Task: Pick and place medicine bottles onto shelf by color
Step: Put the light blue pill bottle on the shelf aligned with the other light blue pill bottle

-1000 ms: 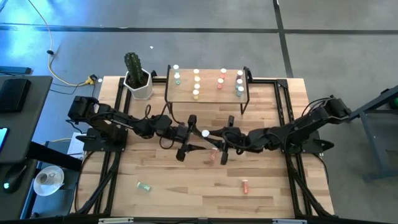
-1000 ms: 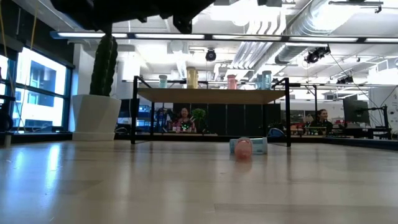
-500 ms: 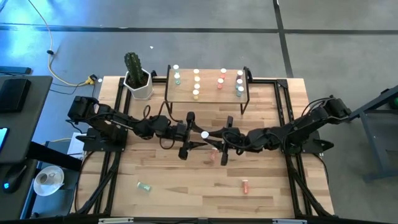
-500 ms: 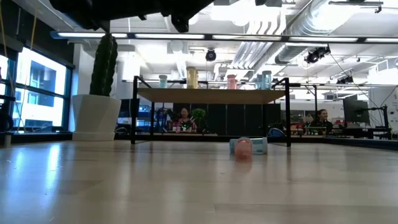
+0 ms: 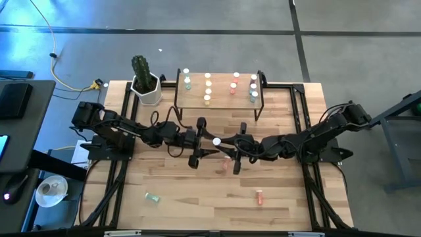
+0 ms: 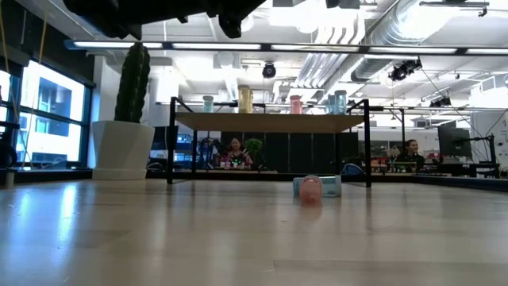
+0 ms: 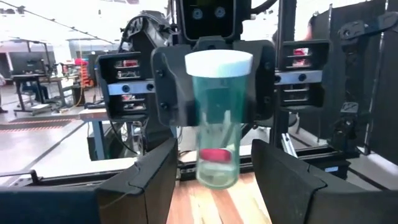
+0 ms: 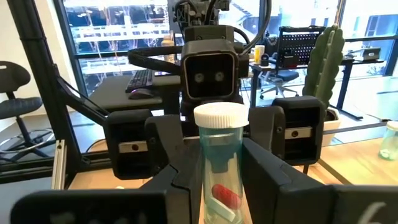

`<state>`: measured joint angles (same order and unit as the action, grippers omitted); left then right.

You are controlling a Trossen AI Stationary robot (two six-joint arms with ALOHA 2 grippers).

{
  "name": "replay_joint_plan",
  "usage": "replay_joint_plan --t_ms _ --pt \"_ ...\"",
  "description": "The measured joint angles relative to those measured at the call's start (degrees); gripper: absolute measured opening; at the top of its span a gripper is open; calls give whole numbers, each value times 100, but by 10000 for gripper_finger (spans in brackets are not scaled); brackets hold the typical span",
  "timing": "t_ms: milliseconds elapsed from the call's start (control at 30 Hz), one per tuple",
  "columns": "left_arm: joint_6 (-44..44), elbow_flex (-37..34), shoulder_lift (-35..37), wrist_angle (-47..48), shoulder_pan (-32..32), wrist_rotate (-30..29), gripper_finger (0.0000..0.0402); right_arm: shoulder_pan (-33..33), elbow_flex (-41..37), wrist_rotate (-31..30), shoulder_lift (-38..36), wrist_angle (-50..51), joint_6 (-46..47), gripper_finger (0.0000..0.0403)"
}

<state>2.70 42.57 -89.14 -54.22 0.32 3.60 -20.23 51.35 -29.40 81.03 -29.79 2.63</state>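
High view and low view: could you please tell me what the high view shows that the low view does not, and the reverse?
Only the high view shows the left gripper and the right gripper meeting mid-table at a white-capped bottle. Only the low view shows a person and a second person in the room beyond the table. Both show the shelf carrying upright bottles, the cactus pot beside it, and a pink bottle lying on the table.
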Motion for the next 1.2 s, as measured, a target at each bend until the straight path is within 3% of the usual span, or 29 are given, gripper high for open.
replay_joint_plan --t_ms 200,733,1200 --pt "-55 0 0 -56 0 -249 185 0 0 56 2 -1 -4 76" --pt "-55 0 0 -50 2 -154 93 72 0 34 0 27 -26 76" --pt "-49 -2 0 -45 4 -154 88 179 0 73 -7 80 -135 76"
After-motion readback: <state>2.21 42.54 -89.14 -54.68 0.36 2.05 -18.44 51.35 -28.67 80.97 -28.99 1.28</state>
